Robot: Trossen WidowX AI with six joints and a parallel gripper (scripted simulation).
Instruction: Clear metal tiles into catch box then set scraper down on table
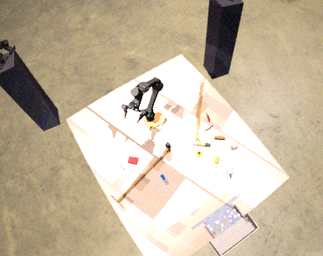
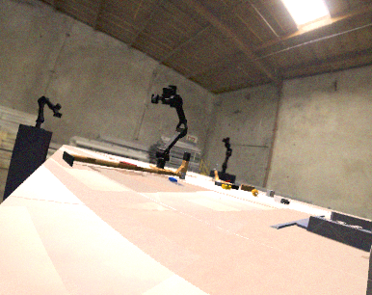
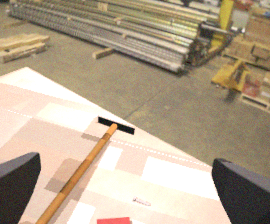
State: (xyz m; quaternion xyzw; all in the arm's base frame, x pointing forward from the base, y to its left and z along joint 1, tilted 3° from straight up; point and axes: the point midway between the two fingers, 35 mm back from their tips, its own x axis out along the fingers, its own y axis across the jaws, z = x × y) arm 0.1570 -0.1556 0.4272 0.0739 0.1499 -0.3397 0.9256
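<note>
Pale table w/ long scraper, red block, blue item, tile-strewn plate

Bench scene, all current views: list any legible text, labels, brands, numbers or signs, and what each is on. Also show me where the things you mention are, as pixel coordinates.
None reads clearly.
Small sign on the back wall (image 2: 191, 138): reddish marks, too blurred to read.
Red block (image 1: 133, 160) (image 3: 113, 220): no lettering can be made out.
Boxes on the pallet (image 3: 267, 85): too blurred to tell.

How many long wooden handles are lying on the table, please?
2: one handle near the red block, the other handle right of the arm in the top view.
</note>
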